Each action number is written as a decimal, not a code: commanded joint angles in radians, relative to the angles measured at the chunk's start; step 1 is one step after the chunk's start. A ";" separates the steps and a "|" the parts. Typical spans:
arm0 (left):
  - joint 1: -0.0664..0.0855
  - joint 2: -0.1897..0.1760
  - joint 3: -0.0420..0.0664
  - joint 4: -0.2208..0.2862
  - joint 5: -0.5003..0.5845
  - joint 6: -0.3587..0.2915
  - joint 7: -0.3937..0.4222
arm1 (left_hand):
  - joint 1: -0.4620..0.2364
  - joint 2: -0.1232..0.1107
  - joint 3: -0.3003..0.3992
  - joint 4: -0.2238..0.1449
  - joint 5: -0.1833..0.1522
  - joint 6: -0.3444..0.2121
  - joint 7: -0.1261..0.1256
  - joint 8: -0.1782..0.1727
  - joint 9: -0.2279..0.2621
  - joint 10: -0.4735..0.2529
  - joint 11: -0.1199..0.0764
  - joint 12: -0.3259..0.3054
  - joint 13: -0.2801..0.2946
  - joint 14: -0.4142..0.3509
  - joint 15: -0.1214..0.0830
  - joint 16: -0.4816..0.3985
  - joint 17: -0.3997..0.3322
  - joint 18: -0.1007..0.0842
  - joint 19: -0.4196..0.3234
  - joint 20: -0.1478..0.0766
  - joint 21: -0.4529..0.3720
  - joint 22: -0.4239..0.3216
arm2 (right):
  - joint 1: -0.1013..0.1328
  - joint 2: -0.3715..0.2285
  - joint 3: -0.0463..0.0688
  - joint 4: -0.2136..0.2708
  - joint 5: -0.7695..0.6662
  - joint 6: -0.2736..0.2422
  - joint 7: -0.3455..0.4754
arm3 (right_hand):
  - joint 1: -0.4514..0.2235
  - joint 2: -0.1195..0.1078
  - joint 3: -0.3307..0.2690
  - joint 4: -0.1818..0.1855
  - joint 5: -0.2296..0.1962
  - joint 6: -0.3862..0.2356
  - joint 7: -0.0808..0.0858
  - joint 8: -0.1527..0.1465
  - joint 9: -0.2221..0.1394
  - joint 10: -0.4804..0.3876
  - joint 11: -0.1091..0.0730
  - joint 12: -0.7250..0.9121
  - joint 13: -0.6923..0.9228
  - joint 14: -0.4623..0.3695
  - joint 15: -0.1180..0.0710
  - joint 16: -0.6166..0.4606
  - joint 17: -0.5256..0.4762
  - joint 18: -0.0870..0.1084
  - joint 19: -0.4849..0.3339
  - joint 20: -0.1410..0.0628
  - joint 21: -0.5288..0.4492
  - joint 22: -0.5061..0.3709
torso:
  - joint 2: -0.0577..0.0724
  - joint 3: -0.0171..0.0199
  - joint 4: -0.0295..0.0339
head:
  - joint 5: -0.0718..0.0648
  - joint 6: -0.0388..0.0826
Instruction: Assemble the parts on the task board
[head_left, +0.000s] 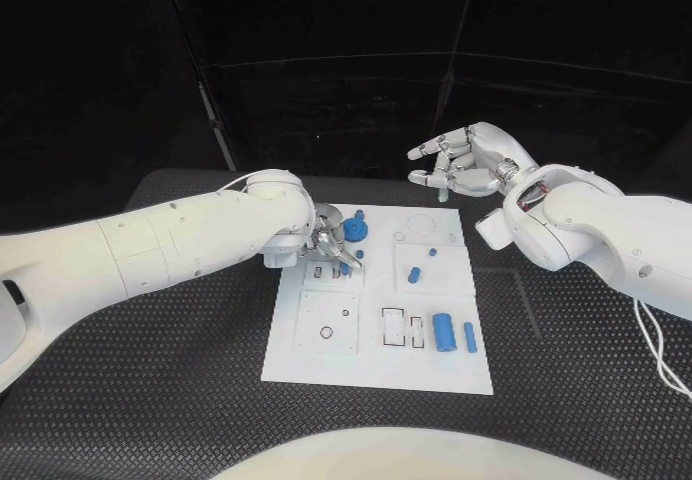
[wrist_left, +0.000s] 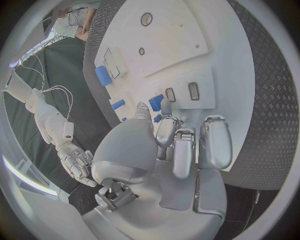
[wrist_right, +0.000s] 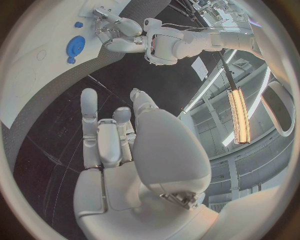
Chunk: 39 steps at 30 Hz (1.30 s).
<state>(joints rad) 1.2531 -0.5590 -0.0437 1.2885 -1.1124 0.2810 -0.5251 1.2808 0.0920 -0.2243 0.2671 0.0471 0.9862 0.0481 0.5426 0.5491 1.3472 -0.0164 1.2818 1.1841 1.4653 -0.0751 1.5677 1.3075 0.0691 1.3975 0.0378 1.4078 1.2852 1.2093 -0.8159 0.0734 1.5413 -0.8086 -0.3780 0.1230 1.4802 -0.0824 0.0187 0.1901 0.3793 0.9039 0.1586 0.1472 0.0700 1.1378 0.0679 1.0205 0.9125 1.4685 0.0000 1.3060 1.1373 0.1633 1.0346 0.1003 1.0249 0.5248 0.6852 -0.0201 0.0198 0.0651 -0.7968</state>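
Black desk (head_left: 173, 400) carries the board (head_left: 378, 372) at centre. I see my left robot hand (head_left: 329, 246) down at the board's 11 o'clock corner, fingertips beside a small blue part (head_left: 345, 266). My right robot hand (head_left: 459, 160) hovers off past 1 o'clock, fingers loosely curled, holding nothing. Two blue cylinders (head_left: 444, 329) lie toward 4 o'clock.

The left robot hand (head_left: 329, 243) is down on the task board (head_left: 378, 360) around 10 o'clock, fingers right by a small blue part (head_left: 358, 233). The right robot hand (head_left: 464, 160) hangs over the bench (head_left: 130, 400) past the board's far edge at 1 o'clock, fingers loosely curled and holding nothing. Two blue cylinders (head_left: 453, 332) lie at 4 o'clock.
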 joint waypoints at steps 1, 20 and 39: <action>0.002 0.002 0.000 -0.001 -0.004 0.011 -0.007 | 0.015 0.001 0.018 -0.002 0.001 -0.012 0.000 0.006 0.005 0.007 -0.004 0.003 0.001 0.105 -0.002 0.003 0.263 -0.006 0.002 -0.002 0.005 0.002 | 0.002 0.002 0.001 0.000 -0.002 0.009 0.004 | -0.002 0.004 -0.001 -0.003 0.004 -0.007 0.002 0.004 -0.002 -0.007 0.003 -0.005 0.000 0.005 -0.007 -0.003 -0.001 0.017 -0.006 0.001 -0.007 -0.001 | 0.000 0.0001 0.0003 | -0.001 -0.002; 0.002 0.002 0.000 0.000 0.007 0.010 -0.006 | 0.152 0.019 0.212 -0.055 0.002 -0.034 -0.012 -0.014 0.021 0.002 -0.016 -0.007 0.000 0.105 -0.012 0.003 0.263 -0.006 -0.002 -0.011 0.004 0.005 | 0.002 0.005 0.001 -0.005 -0.002 0.020 0.005 | 0.000 0.004 0.001 -0.005 0.008 -0.008 0.002 0.005 -0.001 -0.006 0.002 -0.005 -0.001 0.006 -0.007 -0.005 -0.001 0.017 -0.005 0.001 -0.009 -0.002 | -0.001 -0.0004 0.0004 | -0.002 -0.006; 0.002 -0.022 0.000 0.025 0.106 -0.053 0.001 | -0.009 -0.230 0.852 -0.137 0.172 -0.032 0.002 -0.026 0.088 0.014 -0.008 -0.025 0.001 0.105 -0.002 0.003 0.263 -0.005 -0.002 -0.002 0.002 0.016 | 0.002 0.009 0.000 -0.013 -0.002 0.030 0.006 | 0.000 0.004 0.001 -0.005 0.010 -0.008 0.002 0.005 -0.001 -0.005 0.002 -0.004 0.000 0.006 -0.007 -0.005 0.000 0.017 -0.005 0.001 -0.009 -0.003 | -0.001 0.0002 0.0017 | 0.002 -0.008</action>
<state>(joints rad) 1.2535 -0.5791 -0.0442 1.3076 -1.0590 0.2680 -0.5256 1.2814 -0.1386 0.4832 0.2684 0.2160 0.9600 0.0502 0.5135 0.6360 1.3551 -0.0239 1.2586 1.1848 1.4672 -0.0842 1.5677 1.3074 0.0692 1.3938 0.0342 1.4077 1.3004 1.2092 -0.8076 0.0731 1.5278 -0.8089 -0.3577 0.1228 1.4802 -0.0824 0.0187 0.1901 0.3841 0.9039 0.1587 0.1472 0.0700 1.1379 0.0679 1.0205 0.9128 1.4685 0.0001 1.3061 1.1365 0.1632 1.0347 0.1003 1.0193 0.5236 0.6846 -0.0200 0.0207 0.0662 -0.8044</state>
